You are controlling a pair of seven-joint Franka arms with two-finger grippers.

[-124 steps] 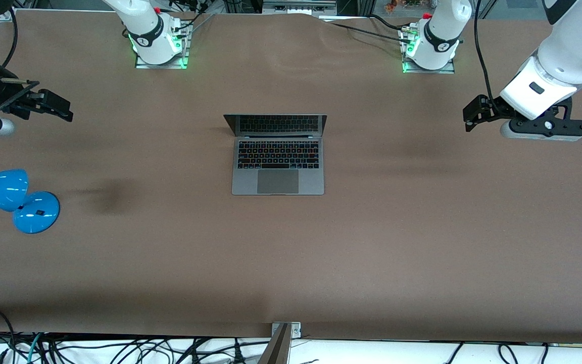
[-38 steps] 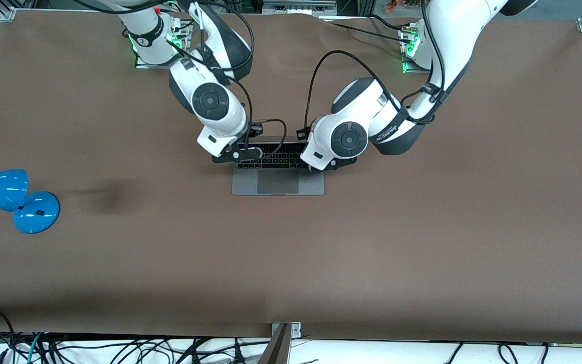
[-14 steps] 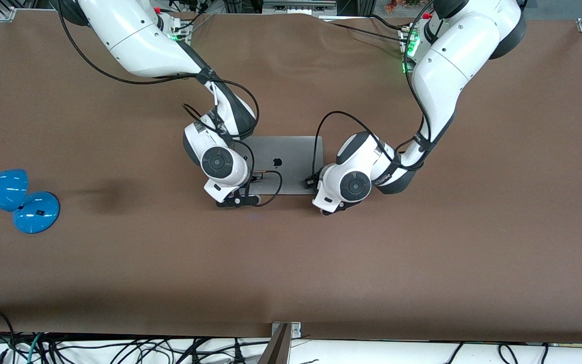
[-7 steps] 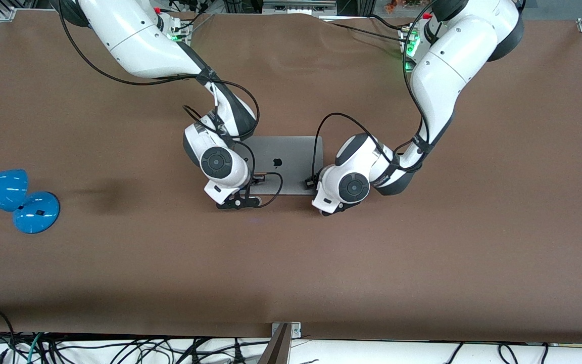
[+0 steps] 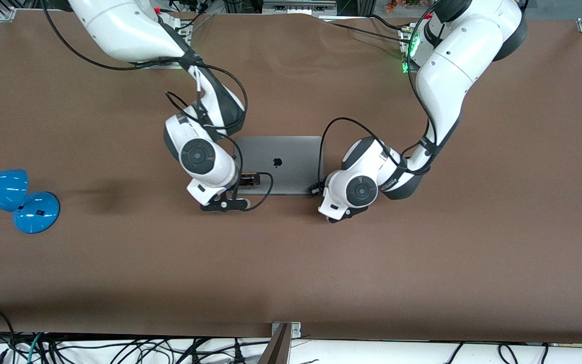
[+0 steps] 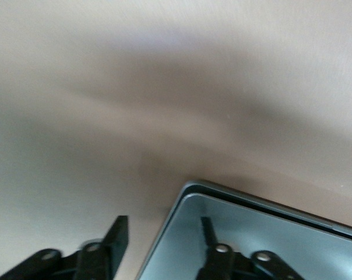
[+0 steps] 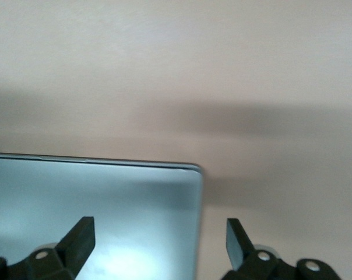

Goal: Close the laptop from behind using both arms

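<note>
The laptop [image 5: 278,164] lies closed at the counter's [image 5: 473,253] middle. My left gripper [image 6: 164,242] and right gripper [image 7: 158,239], jaws released, straddle its two front corners.

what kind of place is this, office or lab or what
Most likely a robotics lab. Two white robot arms are bolted to a brown table, their grippers (left, right) above a closed laptop's corners, with cables tangled along the table's edge.
</note>
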